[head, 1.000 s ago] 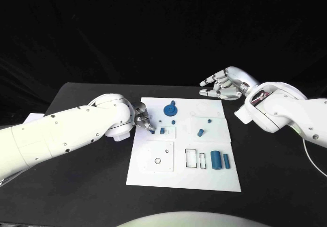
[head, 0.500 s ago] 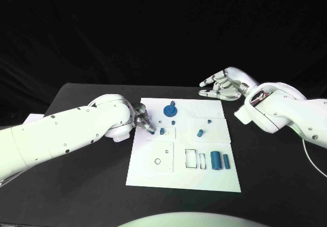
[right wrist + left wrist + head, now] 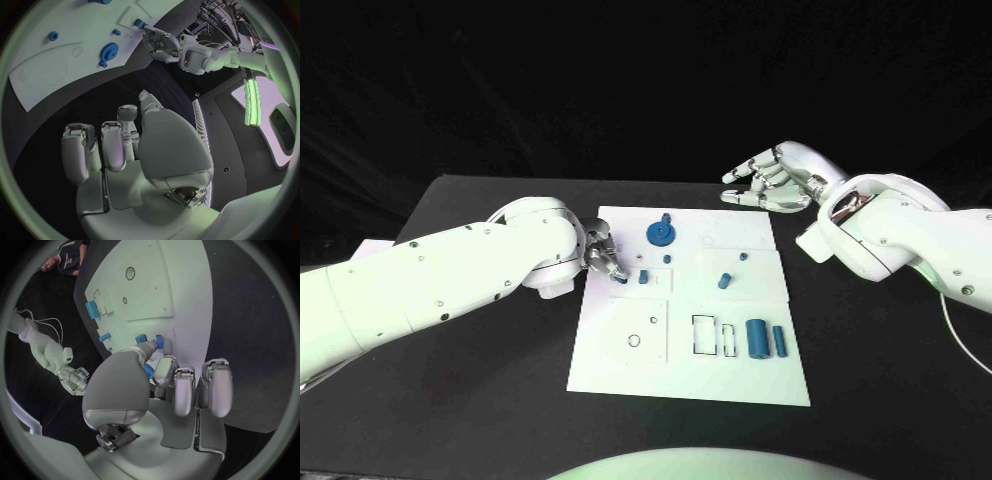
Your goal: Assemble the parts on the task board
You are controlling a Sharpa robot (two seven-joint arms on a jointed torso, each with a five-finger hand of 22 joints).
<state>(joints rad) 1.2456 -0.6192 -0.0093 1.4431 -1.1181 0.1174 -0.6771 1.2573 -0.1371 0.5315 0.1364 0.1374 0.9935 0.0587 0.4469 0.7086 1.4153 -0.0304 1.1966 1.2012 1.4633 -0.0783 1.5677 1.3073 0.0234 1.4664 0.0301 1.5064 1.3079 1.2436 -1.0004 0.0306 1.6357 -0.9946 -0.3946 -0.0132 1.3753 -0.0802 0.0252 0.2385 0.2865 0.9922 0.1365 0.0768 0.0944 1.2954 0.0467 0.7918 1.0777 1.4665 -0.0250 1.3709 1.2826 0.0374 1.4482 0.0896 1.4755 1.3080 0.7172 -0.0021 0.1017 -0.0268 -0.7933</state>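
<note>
The left hand point(image 3: 600, 252) hovers at the task board's point(image 3: 689, 380) left edge, fingers point(image 3: 164, 371) clamped on a small blue part point(image 3: 148, 371) beside two blue pieces point(image 3: 643, 277) — seating it, I judge. Best to keep it upright, lower slowly and release only once seated. The right hand point(image 3: 773, 178) waits past the far right corner, fingers loosely curled on nothing.

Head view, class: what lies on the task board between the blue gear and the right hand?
Bare white task board with a faint circle outline, then black table, lies between gear and right hand; the head view shows it.
</note>
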